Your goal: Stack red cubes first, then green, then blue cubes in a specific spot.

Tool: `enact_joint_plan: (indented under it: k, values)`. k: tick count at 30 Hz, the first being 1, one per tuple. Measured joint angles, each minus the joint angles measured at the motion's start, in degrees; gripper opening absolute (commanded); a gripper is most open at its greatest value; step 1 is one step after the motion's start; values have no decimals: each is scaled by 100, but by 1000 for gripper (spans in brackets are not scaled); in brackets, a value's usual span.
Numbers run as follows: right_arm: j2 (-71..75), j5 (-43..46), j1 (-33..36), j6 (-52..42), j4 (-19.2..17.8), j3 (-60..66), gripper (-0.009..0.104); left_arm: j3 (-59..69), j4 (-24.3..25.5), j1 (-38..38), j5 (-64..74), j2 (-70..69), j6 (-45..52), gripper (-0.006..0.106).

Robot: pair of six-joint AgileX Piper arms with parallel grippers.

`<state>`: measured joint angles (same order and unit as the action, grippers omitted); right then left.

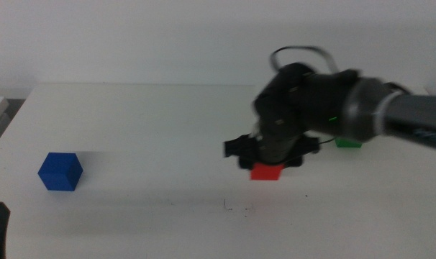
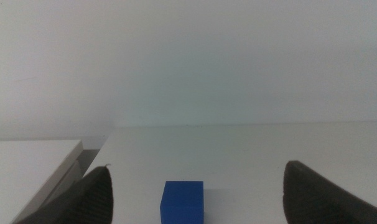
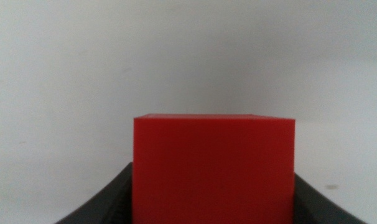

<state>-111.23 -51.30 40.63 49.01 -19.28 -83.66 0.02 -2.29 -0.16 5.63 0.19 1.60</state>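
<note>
The right gripper [image 1: 267, 164] has its two dark jaws pressed against opposite sides of the red cube [image 1: 265, 171], which fills the space between them in the right wrist view [image 3: 213, 169]. In the middle view that cube hangs near the centre of the white table [image 1: 160, 129], under the arm reaching in from the right; the picture is blurred there, but the cube is held above the surface. Just behind the arm, a part of the green cube [image 1: 347, 142] shows on the table. The blue cube [image 1: 60, 171] stands well apart on the left side. The left gripper [image 2: 195, 186] waits near the bottom-left corner, jaws spread wide, with the blue cube [image 2: 183, 200] ahead of the gap between them.
</note>
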Motion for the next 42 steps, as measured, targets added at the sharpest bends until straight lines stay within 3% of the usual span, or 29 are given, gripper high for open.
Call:
enact_joint_plan:
  k: [7, 23, 26, 32, 38, 42]
  values:
    - [-740, -296, 551, 518, 12, -718, 4, 0, 0, 0, -13, 0, 0, 94]
    - [-1144, -547, 573, 689, 223, -861, 8, 0, 0, 0, -27, 0, 0, 94]
    - [-1180, -558, 573, 701, 250, -871, 25, 0, 0, 0, -27, 0, 0, 94]
    - [-1214, -569, 573, 687, 323, -944, 92, 0, 0, 0, -36, 0, 0, 94]
    - [-996, -1183, 483, -93, 563, -1485, 93, 0, 0, 0, -36, 0, 0, 94]
    - [-376, -1664, 123, -775, 191, -1927, 93, 0, 0, 0, -36, 0, 0, 94]
